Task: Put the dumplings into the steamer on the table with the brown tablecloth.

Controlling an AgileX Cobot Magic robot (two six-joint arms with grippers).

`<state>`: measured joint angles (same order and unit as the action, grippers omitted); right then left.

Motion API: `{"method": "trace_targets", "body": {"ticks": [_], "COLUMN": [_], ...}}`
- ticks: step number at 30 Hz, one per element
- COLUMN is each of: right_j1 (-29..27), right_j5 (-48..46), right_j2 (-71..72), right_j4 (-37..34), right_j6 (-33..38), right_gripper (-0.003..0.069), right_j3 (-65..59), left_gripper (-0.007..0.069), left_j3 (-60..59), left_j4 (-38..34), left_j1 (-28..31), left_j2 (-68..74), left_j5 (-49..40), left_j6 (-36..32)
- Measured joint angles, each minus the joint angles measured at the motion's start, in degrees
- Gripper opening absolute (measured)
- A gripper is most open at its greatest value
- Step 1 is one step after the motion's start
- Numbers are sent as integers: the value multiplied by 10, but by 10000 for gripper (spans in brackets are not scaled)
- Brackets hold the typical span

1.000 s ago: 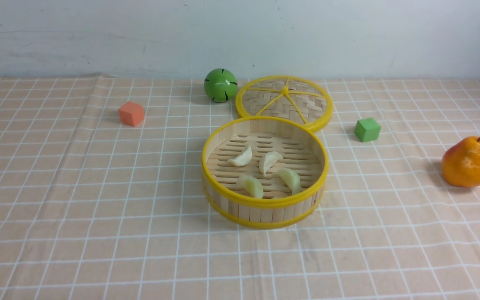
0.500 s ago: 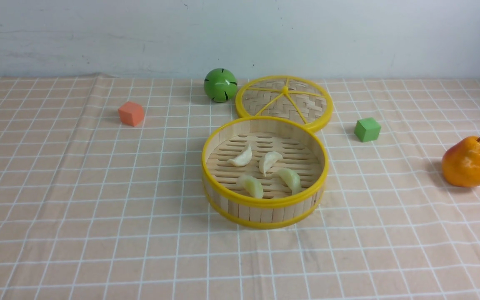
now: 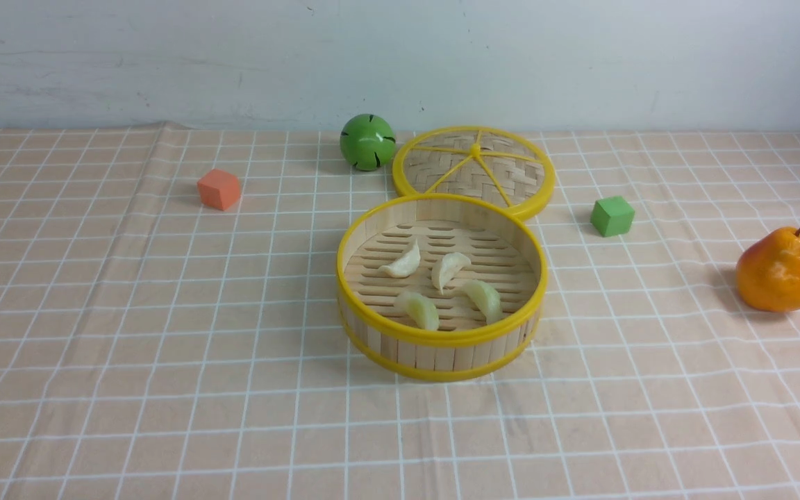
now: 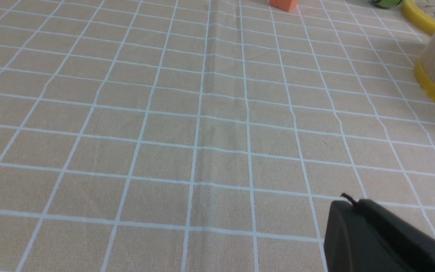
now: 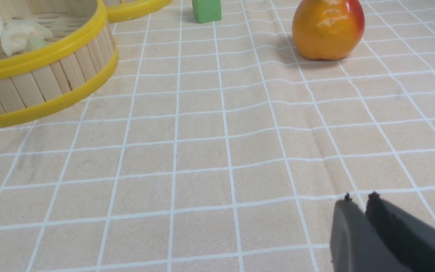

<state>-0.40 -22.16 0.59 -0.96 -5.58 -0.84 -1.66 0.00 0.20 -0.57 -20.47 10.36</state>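
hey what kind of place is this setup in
Probably a staged robot test table, not a kitchen: checked tan tablecloth, bare white wall, toy dumplings in a round bamboo steamer, and coloured foam cubes.

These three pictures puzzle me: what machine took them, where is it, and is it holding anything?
A two-armed robot took them. The wide picture looks forward from between its arms; neither arm shows there. The other two come from cameras on its wrists: the dark shapes are the left gripper and the right gripper, both shut and holding nothing. On the checked tablecloth stands a bamboo steamer with four dumplings already inside. Its lid lies flat behind it. Around them are a green ball, an orange cube, a green cube and a pear.
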Motion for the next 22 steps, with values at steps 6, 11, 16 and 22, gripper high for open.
{"method": "trace_targets", "body": {"ticks": [6,11,16,22], "right_j1": [0,0,0,0], "right_j5": [0,0,0,0], "right_j2": [0,0,0,0], "right_j4": [0,0,0,0], "right_j6": [0,0,0,0], "right_gripper": [76,82,86,92], "right_j3": [0,0,0,0], "left_gripper": [-14,-14,-14,-14], "left_j3": [0,0,0,0], "left_j4": [0,0,0,0], "left_j1": [0,0,0,0], "left_j2": [0,0,0,0], "left_j5": [0,0,0,0], "left_j6": [0,0,0,0]}}
